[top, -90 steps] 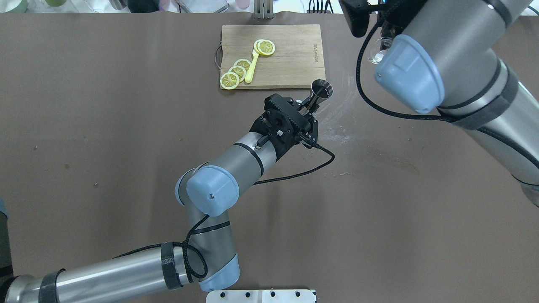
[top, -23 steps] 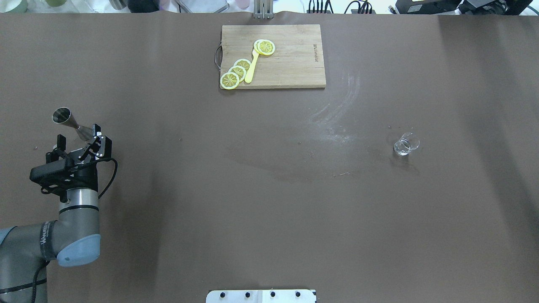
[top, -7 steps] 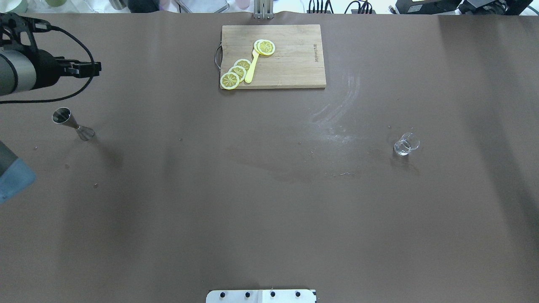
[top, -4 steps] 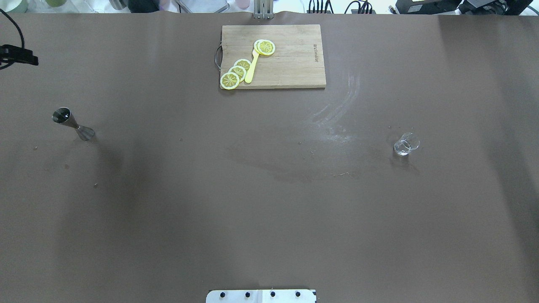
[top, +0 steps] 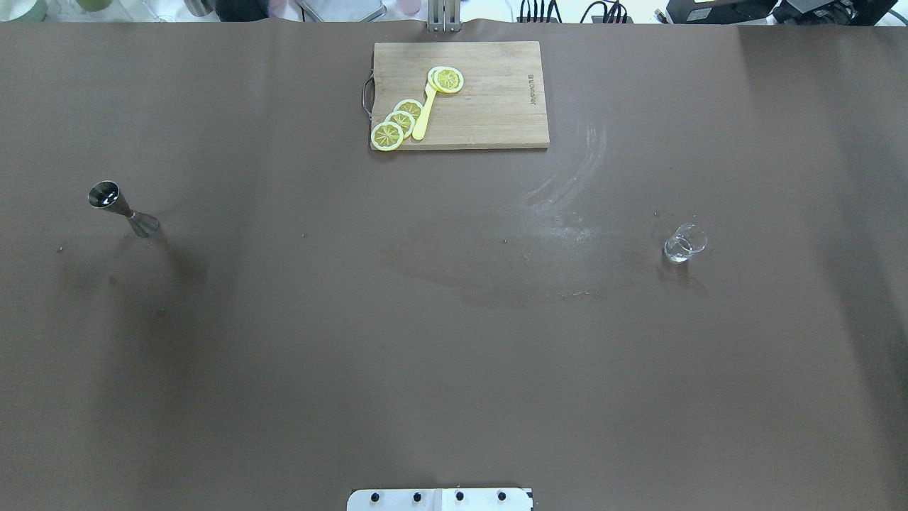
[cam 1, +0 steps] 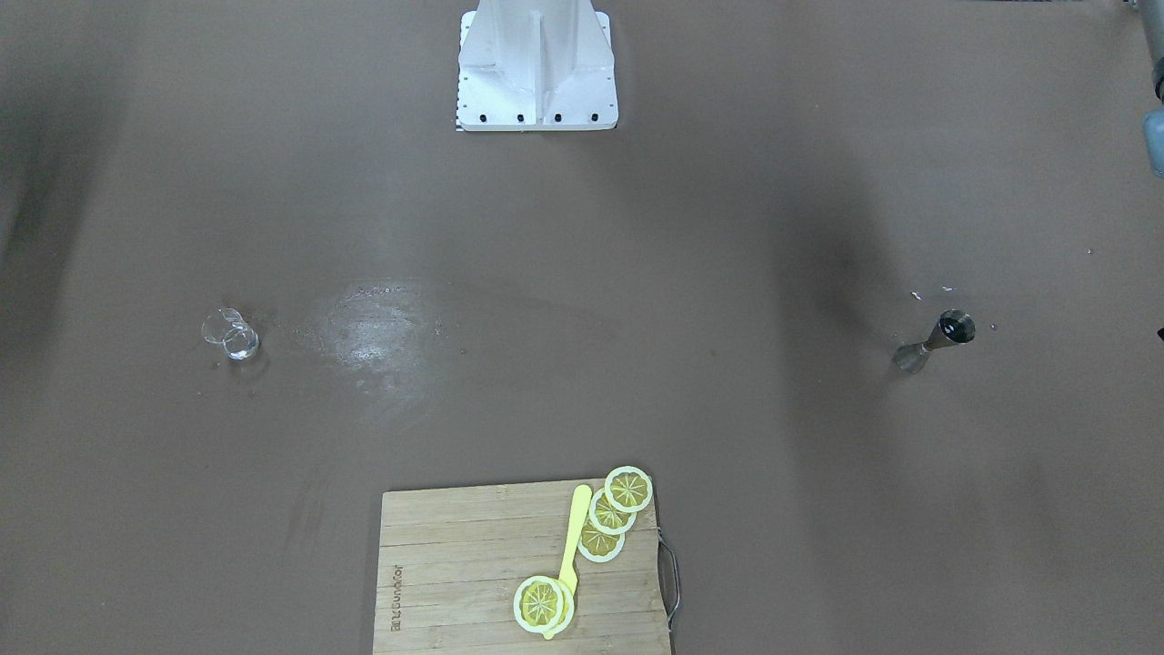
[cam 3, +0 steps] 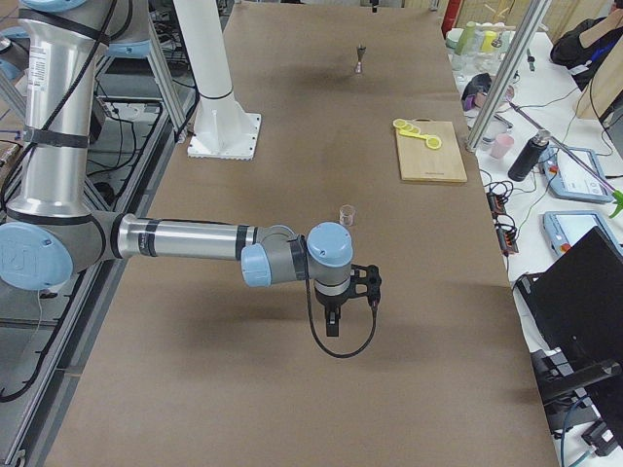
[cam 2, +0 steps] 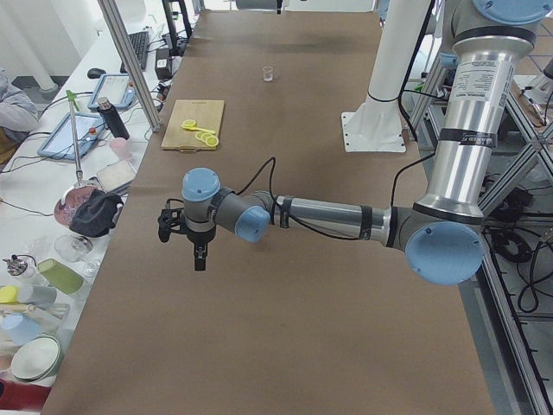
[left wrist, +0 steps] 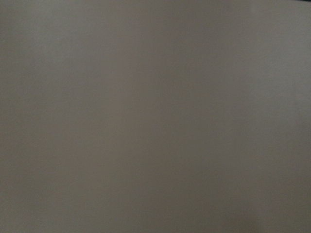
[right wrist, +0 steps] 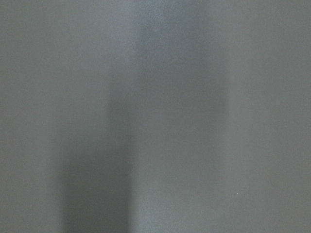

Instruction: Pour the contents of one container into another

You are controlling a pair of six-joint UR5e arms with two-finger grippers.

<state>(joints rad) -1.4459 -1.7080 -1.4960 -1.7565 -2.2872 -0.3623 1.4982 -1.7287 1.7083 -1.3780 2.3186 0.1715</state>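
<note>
Only the side views show the arms well. The left gripper [cam 2: 200, 264] hangs over the table [cam 2: 259, 346] in the left view, the right gripper [cam 3: 333, 329] in the right view; whether either is parted or clenched cannot be told. Overhead, the steel jigger [top: 124, 209] stands upright at the table's left, well apart from the glass cup [top: 684, 243] at its right. Both wrist cameras give only blur. The cutting board [top: 489, 106] bears print too small to read.
</note>
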